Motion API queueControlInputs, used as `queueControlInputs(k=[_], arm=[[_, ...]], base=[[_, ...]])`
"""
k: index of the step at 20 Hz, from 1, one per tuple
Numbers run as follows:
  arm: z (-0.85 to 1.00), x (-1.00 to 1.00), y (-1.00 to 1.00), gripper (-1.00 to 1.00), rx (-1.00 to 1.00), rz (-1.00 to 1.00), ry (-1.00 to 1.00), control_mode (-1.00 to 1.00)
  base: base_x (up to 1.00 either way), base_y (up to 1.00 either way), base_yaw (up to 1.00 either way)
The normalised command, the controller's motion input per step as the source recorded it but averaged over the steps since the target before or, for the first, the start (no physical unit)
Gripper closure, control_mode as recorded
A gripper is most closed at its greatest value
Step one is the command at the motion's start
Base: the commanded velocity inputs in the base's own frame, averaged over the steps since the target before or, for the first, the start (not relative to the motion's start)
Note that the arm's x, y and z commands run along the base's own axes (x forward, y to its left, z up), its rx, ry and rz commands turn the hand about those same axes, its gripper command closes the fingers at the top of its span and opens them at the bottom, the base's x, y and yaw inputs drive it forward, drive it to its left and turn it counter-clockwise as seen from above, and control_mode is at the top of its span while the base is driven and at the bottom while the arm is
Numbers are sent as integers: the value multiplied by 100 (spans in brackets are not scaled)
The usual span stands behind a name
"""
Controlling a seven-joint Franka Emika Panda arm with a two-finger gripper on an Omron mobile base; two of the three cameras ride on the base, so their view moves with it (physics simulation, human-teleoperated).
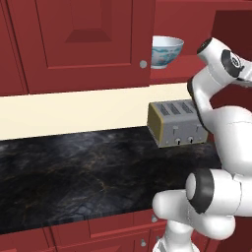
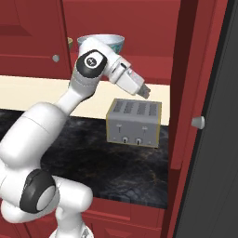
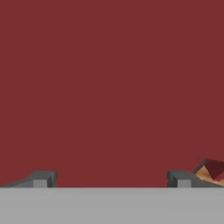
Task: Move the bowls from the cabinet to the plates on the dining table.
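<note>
Pincer: in your hand view the gripper (image 3: pixel 111 178) has its two dark fingertips (image 3: pixel 43 178) set far apart at the bottom edge, jaws spread wide, with nothing between them. In your right base view the gripper (image 2: pixel 145 91) points right and slightly down, above the toaster's top, not touching it.

Ahead of the pincer: you face a flat dark red surface across the hand view; a small tan and dark corner shows beside the right fingertip, and you cannot tell what it is.

Arm: in your right base view the white arm (image 2: pixel 69 102) rises from the lower left and bends at a dark joint just in front of the bowl.

Patterned bowl: the white bowl with blue-teal pattern (image 1: pixel 166 51) stands upright on the red shelf of the cabinet (image 1: pixel 83 44), just right of the closed raised-panel door with its round silver knob (image 1: pixel 143 64). In your right base view its rim (image 2: pixel 111 41) shows behind the arm's joint.

Second bowl: a sliver of olive-tan edge (image 2: pixel 70 44) shows left of the patterned bowl; you cannot tell more.

Toaster: the silver four-slot toaster (image 2: pixel 134 122) sits on the black marbled counter (image 1: pixel 74 172) against the cream wall (image 1: pixel 74 110), below the bowl shelf.

Right side: a tall red panel (image 2: pixel 186 93) and a dark door with a silver knob (image 2: pixel 198 122) stand right of the toaster.
</note>
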Motion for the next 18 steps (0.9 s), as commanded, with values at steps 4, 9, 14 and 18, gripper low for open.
queueControlInputs(k=[4, 9, 14, 18], arm=[[-14, -34, 88, -100, -1, 5, -15, -100], [-27, -50, 48, -100, 0, 23, -2, -100], [-10, -41, 44, -100, 0, 27, 2, -100], [-3, -27, 41, -100, 2, 28, 9, -100]], base=[[0, 0, 0], [0, 0, 0], [0, 0, 0], [0, 0, 0]])
